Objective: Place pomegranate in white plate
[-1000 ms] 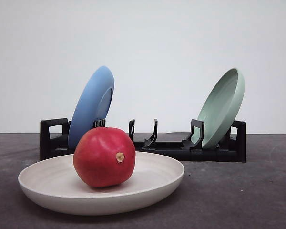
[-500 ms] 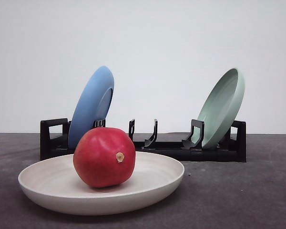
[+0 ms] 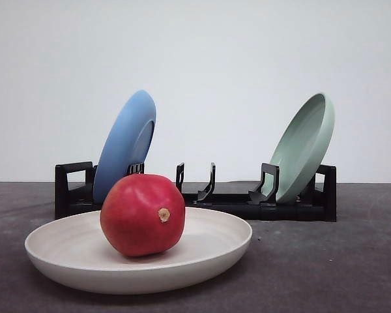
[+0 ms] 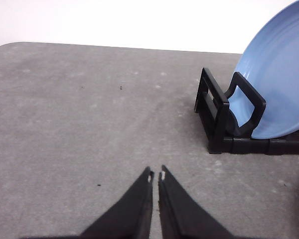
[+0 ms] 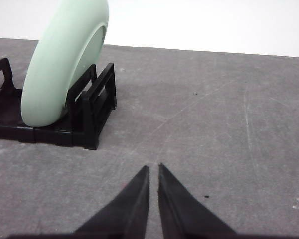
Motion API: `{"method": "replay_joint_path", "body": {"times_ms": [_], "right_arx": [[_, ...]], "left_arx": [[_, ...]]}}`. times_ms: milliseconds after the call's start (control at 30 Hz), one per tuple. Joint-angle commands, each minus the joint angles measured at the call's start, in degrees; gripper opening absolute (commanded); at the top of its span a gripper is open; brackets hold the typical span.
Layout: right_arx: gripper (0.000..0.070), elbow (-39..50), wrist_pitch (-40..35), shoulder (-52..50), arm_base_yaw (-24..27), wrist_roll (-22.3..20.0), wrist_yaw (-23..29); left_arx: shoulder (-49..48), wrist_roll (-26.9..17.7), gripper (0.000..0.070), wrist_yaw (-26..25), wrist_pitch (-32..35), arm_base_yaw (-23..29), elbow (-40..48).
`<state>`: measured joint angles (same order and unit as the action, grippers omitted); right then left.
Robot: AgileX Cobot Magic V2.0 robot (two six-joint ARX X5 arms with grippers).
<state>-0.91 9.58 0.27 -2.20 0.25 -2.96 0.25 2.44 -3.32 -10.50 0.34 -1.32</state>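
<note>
We see one pomegranate [image 3: 143, 214], smooth red globe, tan stub facing camera, resting inside white plate [image 3: 208, 257], matte, shallow, raised rim. Behind: one black plastic rack [image 3: 228, 202] on grey speckled worktop [image 3: 326, 267], holding two tilted plates: blue plate [image 3: 125, 145], pale green plate [image 3: 304, 147]. We note left gripper [image 4: 155, 176] and right gripper [image 5: 153, 169] nearly closed, slim gap, holding nothing, above bare worktop.

pomegranate [image 3: 142, 214]: smooth, glossy red skin | white plate [image 3: 208, 251]: matt cream | rack [image 3: 234, 203]: black plastic | table [image 3: 313, 261]: rough grey | my fingers [image 4: 139, 209]: matt black
</note>
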Motion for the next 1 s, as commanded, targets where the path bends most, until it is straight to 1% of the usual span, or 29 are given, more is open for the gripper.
{"method": "replay_joint_path", "body": {"times_ms": [0,967], "right_arx": [[0.0028,0.3,-0.6,-0.1,0.1,0.6,0.0],[0.0029,0.3,-0.6,-0.1,0.1,0.6,0.0]], "left_arx": [[0.0,0.2,0.0,-0.1,-0.1,0.0,0.6],[0.0,0.2,0.0,-0.1,-0.1,0.0,0.6]]}}
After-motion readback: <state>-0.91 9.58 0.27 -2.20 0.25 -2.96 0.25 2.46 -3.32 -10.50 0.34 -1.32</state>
